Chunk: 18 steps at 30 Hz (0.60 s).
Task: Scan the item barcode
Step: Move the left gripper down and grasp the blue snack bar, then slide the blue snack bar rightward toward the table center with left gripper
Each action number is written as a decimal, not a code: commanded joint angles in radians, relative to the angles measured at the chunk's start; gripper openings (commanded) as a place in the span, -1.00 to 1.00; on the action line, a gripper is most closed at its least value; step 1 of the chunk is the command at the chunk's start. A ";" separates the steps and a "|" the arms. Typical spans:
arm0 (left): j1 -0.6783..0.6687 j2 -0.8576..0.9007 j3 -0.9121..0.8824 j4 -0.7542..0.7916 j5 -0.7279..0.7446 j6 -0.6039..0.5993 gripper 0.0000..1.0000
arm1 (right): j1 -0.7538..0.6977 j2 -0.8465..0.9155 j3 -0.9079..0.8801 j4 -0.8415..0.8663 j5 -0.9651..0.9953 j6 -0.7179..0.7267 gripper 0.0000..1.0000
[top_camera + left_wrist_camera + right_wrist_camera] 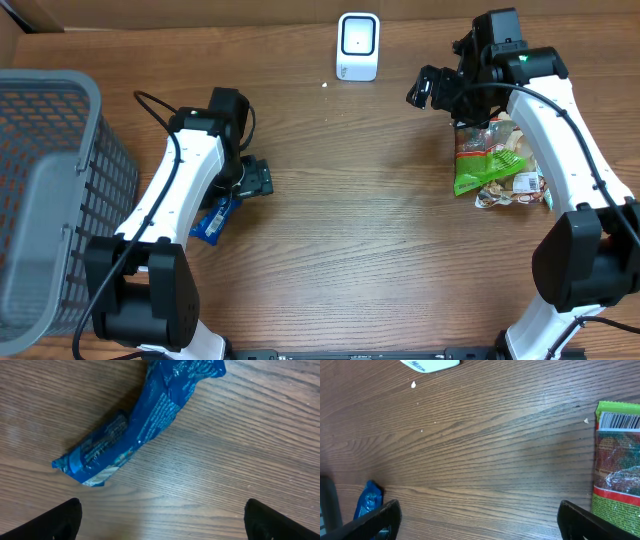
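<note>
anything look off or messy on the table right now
Nothing spilled or broken. The blue packet lies bent and crumpled on the table, the snack packets on the right sit in a loose heap, and a small white crumb lies near the scanner.

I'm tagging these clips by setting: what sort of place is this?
Probably a mock shop checkout on a wooden table: a small white barcode scanner stands at the far edge, a grey mesh basket sits at the left, and packaged snacks lie at the right.
</note>
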 commanded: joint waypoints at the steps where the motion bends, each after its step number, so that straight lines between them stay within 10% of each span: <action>1: -0.003 -0.023 -0.032 0.029 -0.068 0.037 0.88 | 0.003 -0.001 0.001 0.004 -0.004 -0.007 1.00; 7: 0.010 -0.023 -0.187 0.167 -0.174 0.019 0.79 | 0.003 -0.001 0.001 0.004 -0.004 -0.007 1.00; 11: 0.011 -0.023 -0.224 0.236 -0.178 -0.027 0.18 | 0.003 -0.001 0.001 0.008 -0.004 -0.007 1.00; 18: -0.016 -0.021 -0.320 0.365 -0.109 -0.089 -0.06 | 0.003 -0.001 0.001 0.006 -0.004 -0.007 1.00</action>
